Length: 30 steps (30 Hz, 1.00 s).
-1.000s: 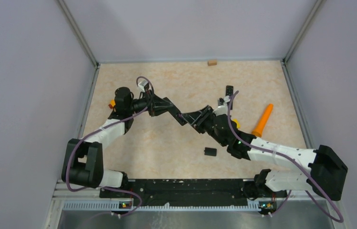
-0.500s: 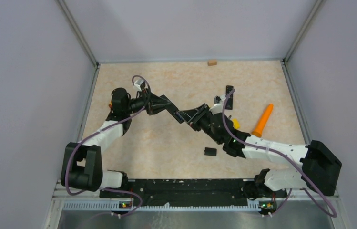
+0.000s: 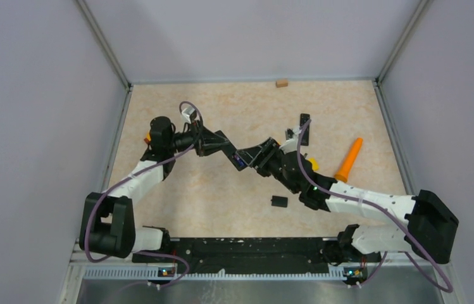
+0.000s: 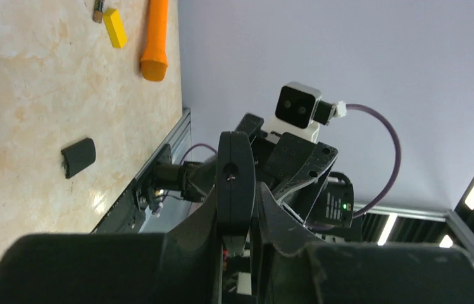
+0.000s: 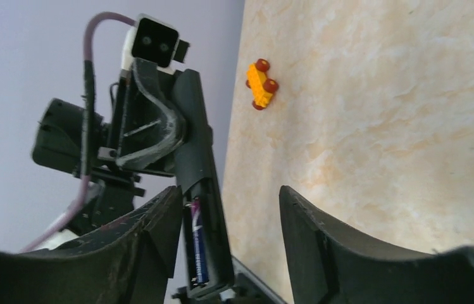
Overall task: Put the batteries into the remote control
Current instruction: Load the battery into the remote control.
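My left gripper [image 3: 220, 142] is shut on the black remote control [image 3: 233, 152] and holds it above the table, its open battery compartment toward the right arm. In the left wrist view the remote control [image 4: 235, 180] shows end-on, pinched in the left gripper [image 4: 242, 209]. A blue and purple battery [image 5: 197, 244] lies inside the compartment of the remote control [image 5: 195, 158]. My right gripper [image 5: 229, 196] is open, one finger beside the compartment and the other well apart from it. It meets the remote's end at the right gripper [image 3: 261, 157].
A black battery cover [image 3: 278, 201] lies on the table below the grippers. An orange cone [image 3: 349, 159] and a yellow block [image 3: 313, 163] are at the right, a second black remote-like strip [image 3: 304, 126] behind the block. A yellow toy car [image 5: 261, 83] sits by the left wall.
My right gripper's jaws have spread wider at the remote's open end. Both arms shifted slightly, and the remote stays in the left gripper.
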Tool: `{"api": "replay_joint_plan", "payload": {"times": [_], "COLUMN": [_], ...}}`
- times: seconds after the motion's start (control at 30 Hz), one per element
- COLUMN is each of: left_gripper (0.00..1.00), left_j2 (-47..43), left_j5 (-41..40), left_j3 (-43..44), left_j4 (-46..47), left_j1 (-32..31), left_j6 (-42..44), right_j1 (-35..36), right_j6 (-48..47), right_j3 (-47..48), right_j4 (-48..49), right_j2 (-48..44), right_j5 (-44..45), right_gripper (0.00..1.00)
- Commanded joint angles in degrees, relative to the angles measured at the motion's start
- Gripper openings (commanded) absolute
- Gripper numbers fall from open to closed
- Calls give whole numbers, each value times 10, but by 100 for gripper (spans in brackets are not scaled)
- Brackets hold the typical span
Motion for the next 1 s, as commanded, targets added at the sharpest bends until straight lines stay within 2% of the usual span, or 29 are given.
{"api": "replay_joint_plan", "payload": {"times": [0.0,0.07,0.27,0.43,0.53,0.73,0.97], "left_gripper": [0,0,0,0,0,0,0], "left_j2": [-28,-33,-71,-114,-137,-161,-165], "left_j5": [28,24,19,34,44,57,63], "left_j3": [38,45,69,80,89,104,111], "left_j4": [-60,-82,-142,-166,-193,-208,-208], "left_j1": [3,6,6,6,6,6,6], "left_j6": [115,142,241,304,349,385,382], "right_j1": [4,1,-11,-21,-24,-25,-25], "right_j6": [-75,-102,-201,-305,-357,-416,-441], "right_j3": [-21,-28,-29,23,59,104,149], "right_j4": [-3,14,39,-55,-113,-134,-177], "right_j2": [-59,-83,-121,-111,-98,-71,-26], "right_j5": [-22,-46,-137,-210,-232,-299,-298], "right_gripper": [66,74,77,76,73,69,53]}}
